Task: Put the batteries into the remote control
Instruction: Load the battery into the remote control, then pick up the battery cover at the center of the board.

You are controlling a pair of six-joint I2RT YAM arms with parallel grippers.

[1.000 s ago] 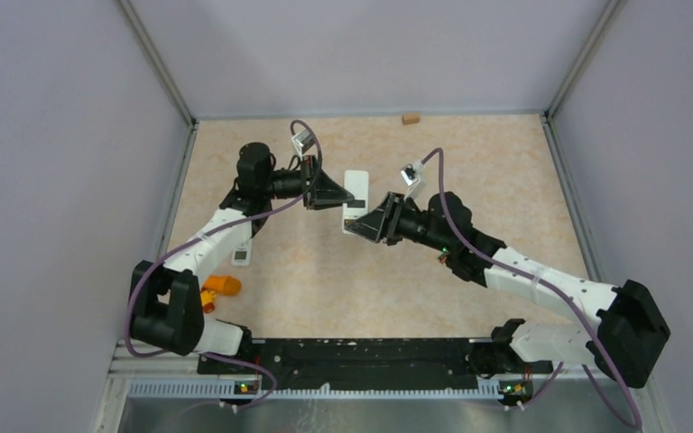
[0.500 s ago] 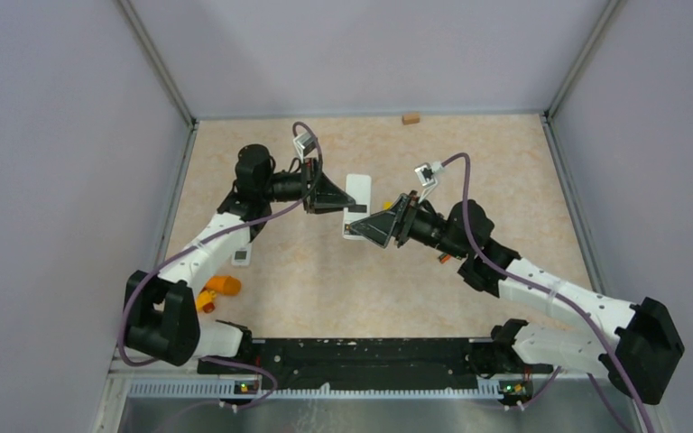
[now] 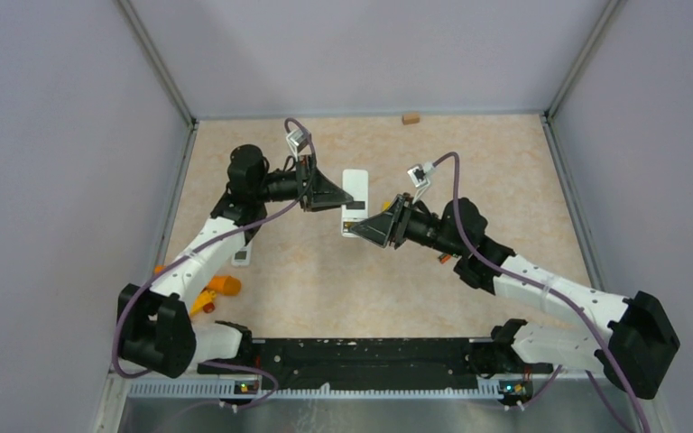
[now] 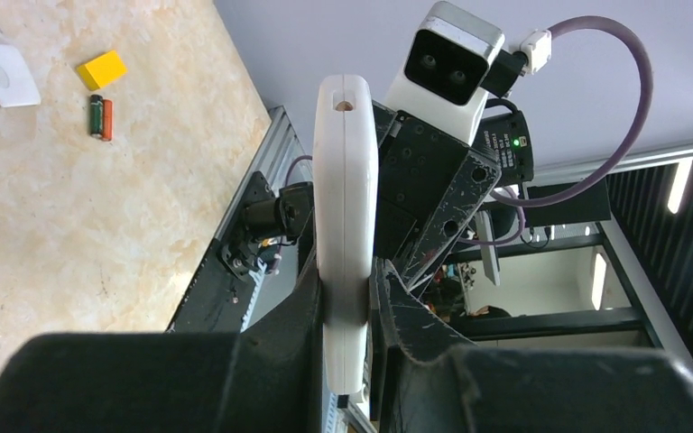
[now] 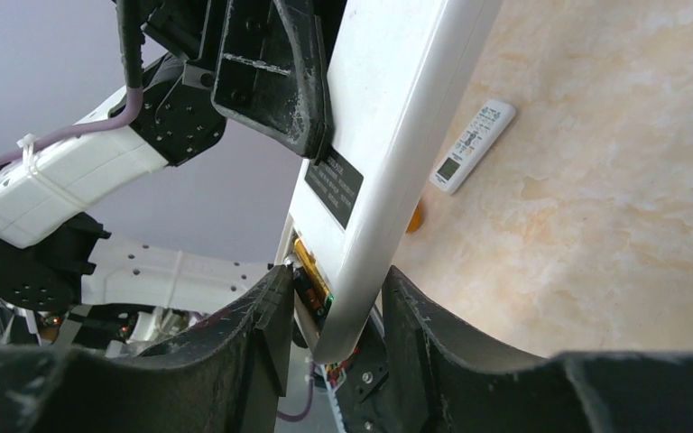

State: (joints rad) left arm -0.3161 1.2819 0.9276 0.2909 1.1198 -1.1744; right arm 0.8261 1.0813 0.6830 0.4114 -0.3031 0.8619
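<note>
Right wrist — batteries half-hidden inside remote control

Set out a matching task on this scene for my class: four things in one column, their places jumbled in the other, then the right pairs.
Things
1. remote control
2. buttoned remote
3. brown block
4. yellow block

Places
A. lying flat on the table, buttons up
B. alone at the table's far edge
C. raised, between the left claw and right claw
D. on the table near the loose batteries

Pairs: 1-C, 2-A, 3-B, 4-D
</note>
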